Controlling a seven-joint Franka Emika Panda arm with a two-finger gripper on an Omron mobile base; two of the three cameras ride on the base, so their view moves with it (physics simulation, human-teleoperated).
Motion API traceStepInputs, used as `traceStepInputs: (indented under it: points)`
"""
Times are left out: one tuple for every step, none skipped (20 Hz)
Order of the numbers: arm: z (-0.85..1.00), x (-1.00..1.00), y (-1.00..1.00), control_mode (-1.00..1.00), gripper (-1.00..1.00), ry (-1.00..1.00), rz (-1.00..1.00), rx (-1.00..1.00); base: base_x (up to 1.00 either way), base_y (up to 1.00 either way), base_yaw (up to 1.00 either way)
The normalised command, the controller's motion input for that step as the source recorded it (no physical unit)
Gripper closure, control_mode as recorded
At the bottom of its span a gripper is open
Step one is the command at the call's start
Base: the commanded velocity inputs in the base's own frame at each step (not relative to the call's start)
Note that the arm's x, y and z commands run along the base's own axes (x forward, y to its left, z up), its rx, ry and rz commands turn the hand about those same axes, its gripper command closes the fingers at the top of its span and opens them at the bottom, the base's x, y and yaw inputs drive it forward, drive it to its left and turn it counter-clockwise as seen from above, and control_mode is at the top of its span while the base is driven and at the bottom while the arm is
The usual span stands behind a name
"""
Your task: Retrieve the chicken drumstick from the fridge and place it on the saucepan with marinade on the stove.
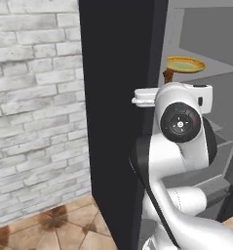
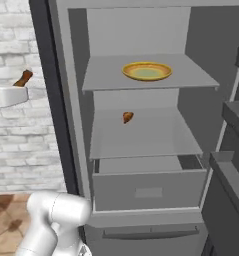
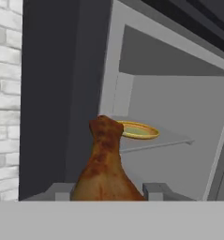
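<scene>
My gripper (image 3: 106,191) is shut on the thick end of the chicken drumstick (image 3: 103,164), a dark-brown piece whose narrow end points away from the hand. From the left base view, the drumstick (image 1: 168,74) sticks up out of the gripper (image 1: 169,82) in front of the open fridge (image 1: 118,97). In the right base view the drumstick (image 2: 23,78) and gripper (image 2: 17,86) hang left of the fridge (image 2: 141,30), outside its compartment, against the brick wall. The saucepan with marinade and the stove are out of view.
A round yellow-rimmed plate (image 2: 147,71) sits on the fridge's upper shelf. A small orange-brown lump (image 2: 127,117) lies on the middle shelf above a grey drawer (image 2: 148,187). The open door with its bins (image 2: 231,150) stands at the right. A brick wall (image 1: 35,97) is on the left.
</scene>
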Motion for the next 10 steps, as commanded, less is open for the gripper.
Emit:
traceStepInputs:
  points:
    - [0.0,0.0,0.0,1.0,1.0,0.0,0.0,0.0,-0.41,0.69,0.0]
    - [0.0,0.0,0.0,1.0,1.0,0.0,0.0,0.0,-0.5,0.5,0.0]
    - [0.0,0.0,0.0,1.0,1.0,0.0,0.0,0.0,-0.54,0.41,0.0]
    - [0.0,0.0,0.0,1.0,1.0,0.0,0.0,0.0,-0.57,0.28,0.0]
    - [0.0,0.0,0.0,1.0,1.0,0.0,0.0,0.0,-0.59,0.16,0.0]
    - [0.0,0.0,0.0,1.0,1.0,0.0,0.0,0.0,-0.6,0.08,0.0]
    - [0.0,0.0,0.0,1.0,1.0,0.0,0.0,0.0,-0.64,0.04,-0.01]
    - [0.0,0.0,0.0,1.0,1.0,0.0,0.0,0.0,-0.66,0.03,-0.03]
    - [0.0,0.0,0.0,1.0,1.0,0.0,0.0,0.0,-0.71,0.04,-0.03]
    - [0.0,0.0,0.0,1.0,1.0,0.0,0.0,0.0,-0.75,0.07,-0.05]
